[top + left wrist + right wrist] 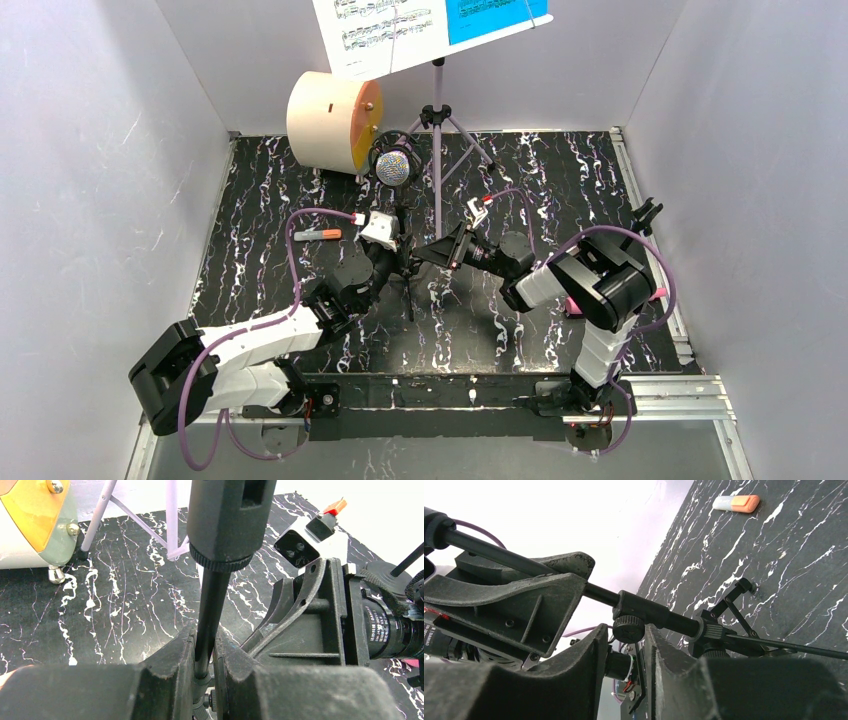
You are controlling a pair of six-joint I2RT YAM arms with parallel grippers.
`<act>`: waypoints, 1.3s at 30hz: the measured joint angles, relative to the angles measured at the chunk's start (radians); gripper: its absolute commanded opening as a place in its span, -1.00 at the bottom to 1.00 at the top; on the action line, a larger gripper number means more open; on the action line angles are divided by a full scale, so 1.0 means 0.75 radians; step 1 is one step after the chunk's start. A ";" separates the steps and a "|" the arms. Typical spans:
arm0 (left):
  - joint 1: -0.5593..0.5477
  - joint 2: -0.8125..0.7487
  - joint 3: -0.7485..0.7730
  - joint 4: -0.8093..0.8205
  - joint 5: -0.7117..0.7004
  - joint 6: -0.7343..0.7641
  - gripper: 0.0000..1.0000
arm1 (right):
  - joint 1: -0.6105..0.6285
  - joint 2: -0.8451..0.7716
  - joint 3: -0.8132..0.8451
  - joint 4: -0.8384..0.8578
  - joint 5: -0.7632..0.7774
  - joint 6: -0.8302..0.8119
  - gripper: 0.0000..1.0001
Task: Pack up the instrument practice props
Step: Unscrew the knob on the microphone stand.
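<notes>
The glittery purple microphone with a silver head (393,168) sits on top of a thin black mic tripod (408,290) standing mid-table. My left gripper (398,252) is shut on the tripod's pole (211,605), as the left wrist view (204,667) shows. My right gripper (452,250) comes in from the right, its fingers closing around the tripod's clamp knob (628,628), just above the folded legs (744,630). The lilac music rack (437,150) stands behind, holding blue and white sheet-music pages (430,25). A pink bit (573,305) shows under my right arm.
The cream drum with an orange face (330,120) stands at the back left, also in the left wrist view (35,520). A small orange marker (318,235) lies left of my left gripper. A black clip-like piece (645,215) sits near the right edge.
</notes>
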 measured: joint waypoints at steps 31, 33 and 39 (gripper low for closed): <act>0.000 0.000 0.000 -0.004 -0.014 0.001 -1.00 | 0.257 -0.516 0.192 -1.167 0.253 -2.185 -0.97; 0.000 0.000 0.000 -0.005 -0.013 0.001 -1.00 | 0.307 -0.537 0.182 -1.191 0.338 -2.369 -0.97; -0.001 0.001 0.000 -0.004 -0.005 0.001 -1.00 | 0.460 -0.558 0.145 -1.214 0.633 -2.889 -0.97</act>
